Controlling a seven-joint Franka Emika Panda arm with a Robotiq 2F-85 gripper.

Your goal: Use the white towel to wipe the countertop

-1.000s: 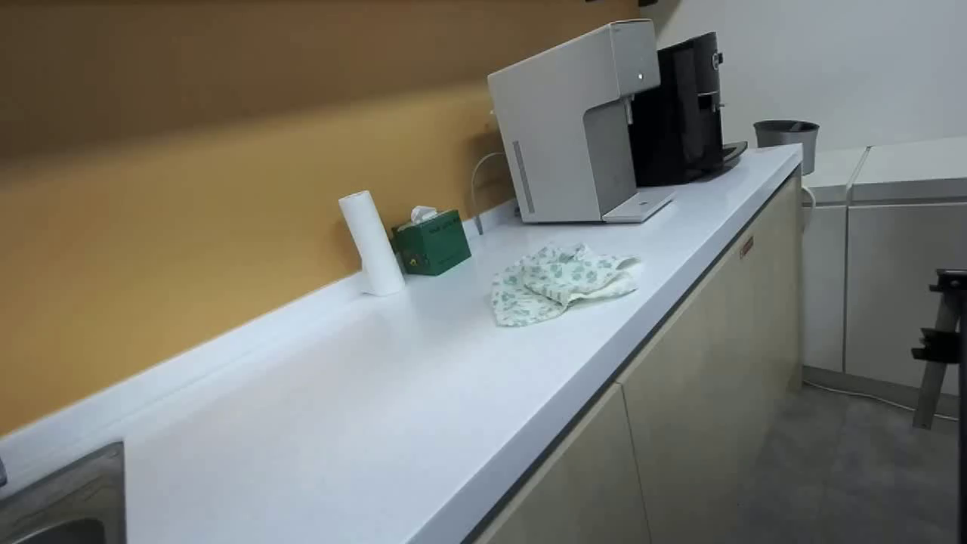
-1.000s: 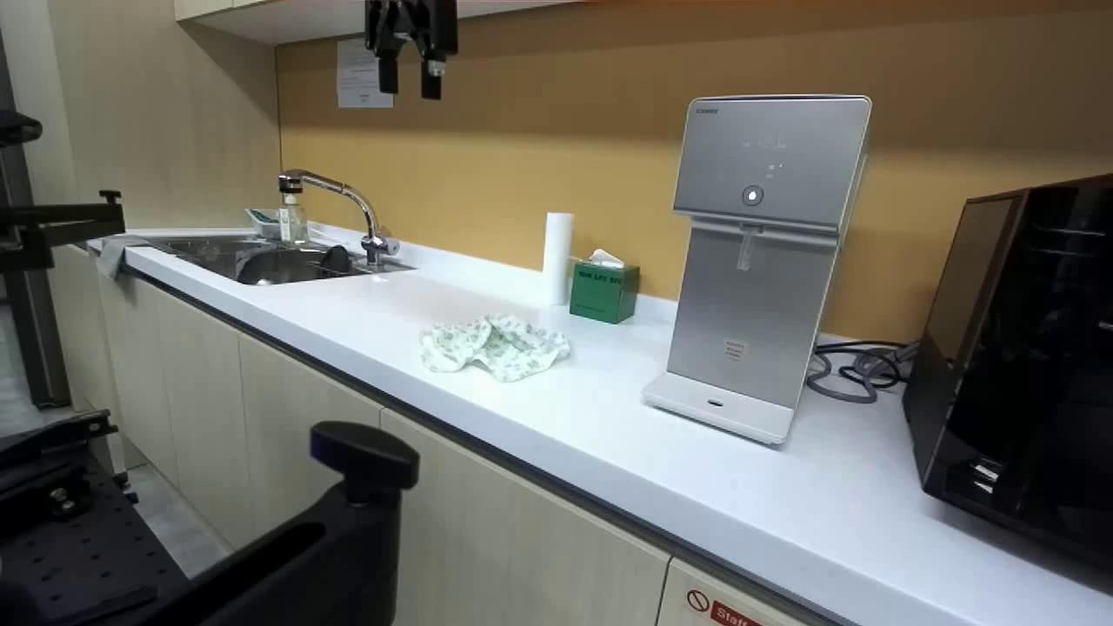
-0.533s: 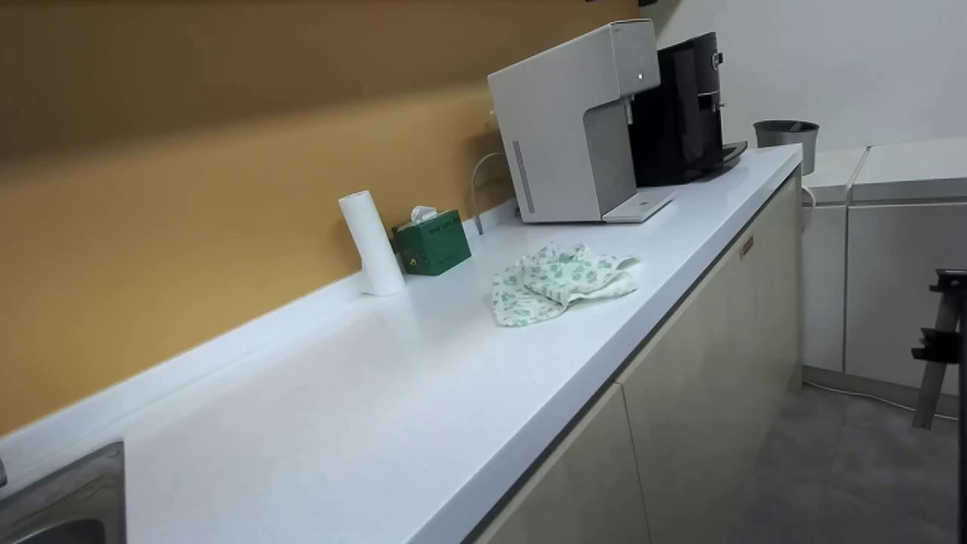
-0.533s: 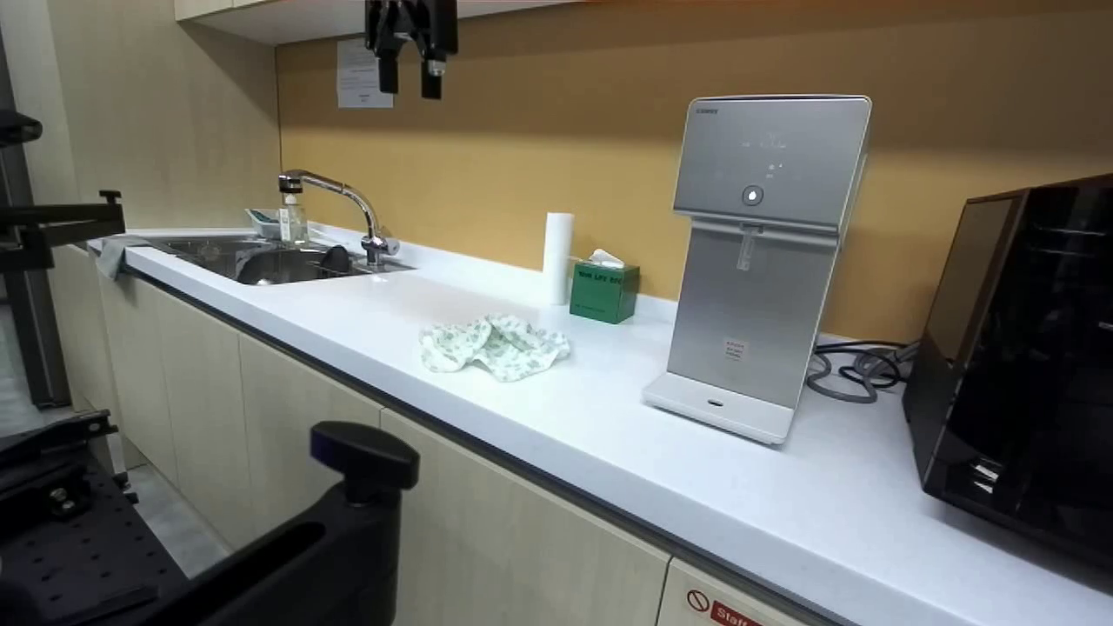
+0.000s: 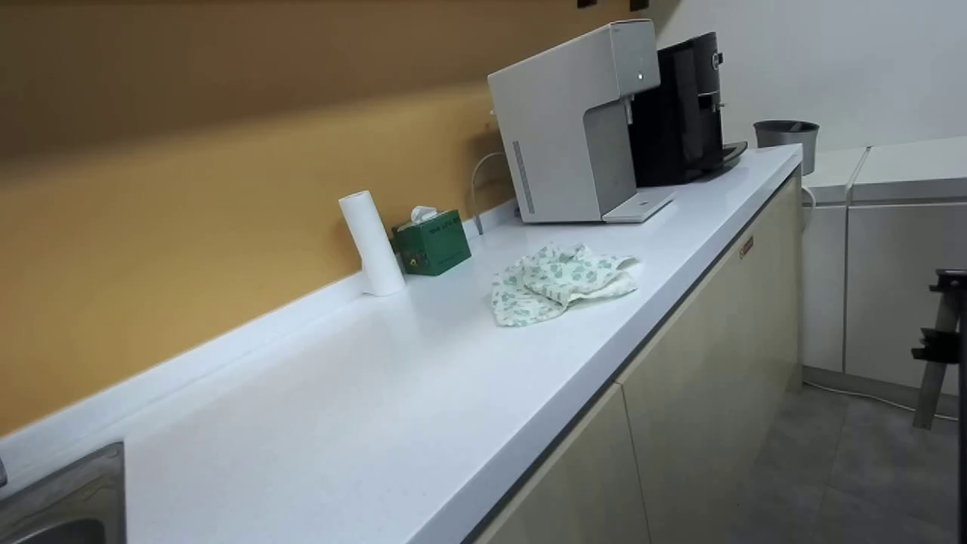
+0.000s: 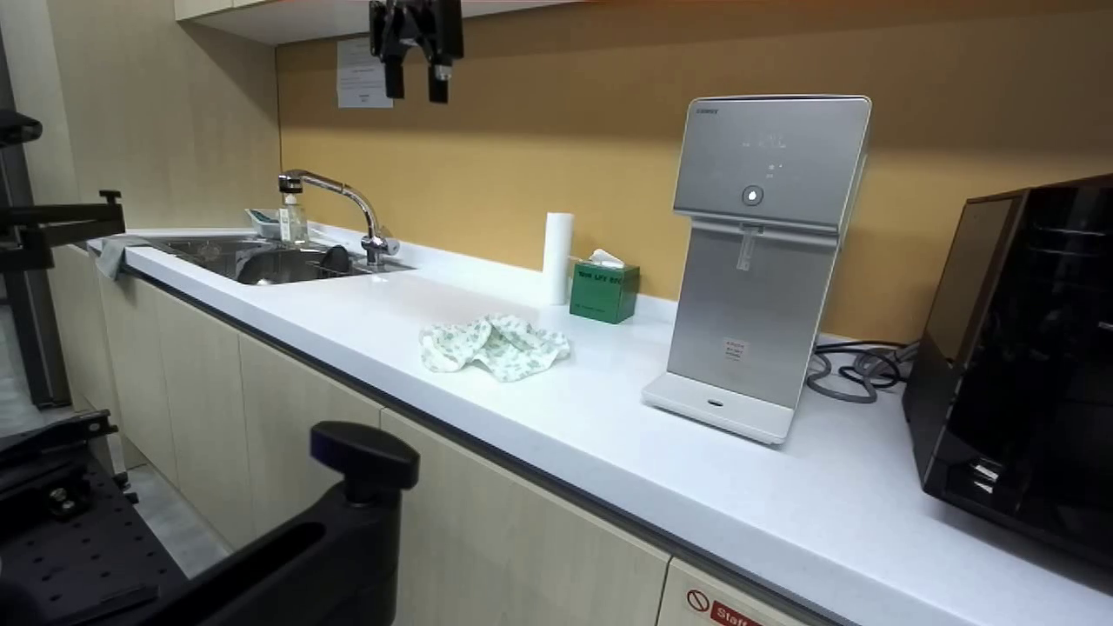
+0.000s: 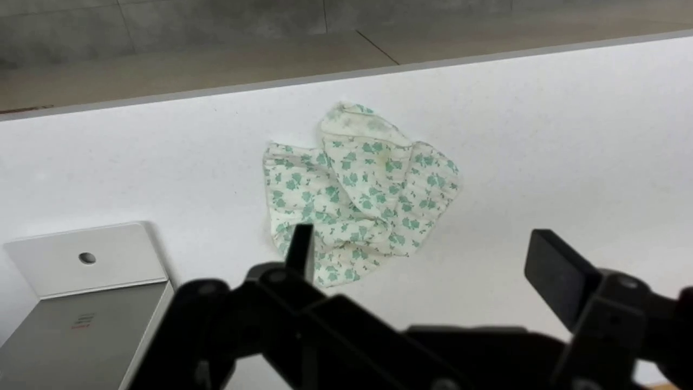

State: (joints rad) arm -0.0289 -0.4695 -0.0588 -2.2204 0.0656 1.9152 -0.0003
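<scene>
The white towel with a green leaf print lies crumpled on the white countertop, seen in both exterior views [image 5: 565,283] [image 6: 496,346] and in the wrist view [image 7: 363,189]. The countertop [image 5: 317,423] also shows in an exterior view [image 6: 609,417] and in the wrist view [image 7: 541,135]. My gripper [image 6: 416,85] hangs high above the counter, apart from the towel. Its fingertips just show at the top edge of an exterior view [image 5: 613,4]. In the wrist view the gripper [image 7: 422,233] is open with nothing between its fingers; one finger overlaps the towel's lower left part in the picture.
A green tissue box [image 6: 604,291] and a paper roll [image 6: 557,259] stand by the wall. A silver water dispenser [image 6: 756,304] and a black machine [image 6: 1026,382] stand farther along. A sink [image 6: 269,261] with a faucet [image 6: 348,196] is at the opposite end.
My gripper has moved a little to the right in an exterior view. Its fingertips show more at the top edge of an exterior view. The towel has not moved.
</scene>
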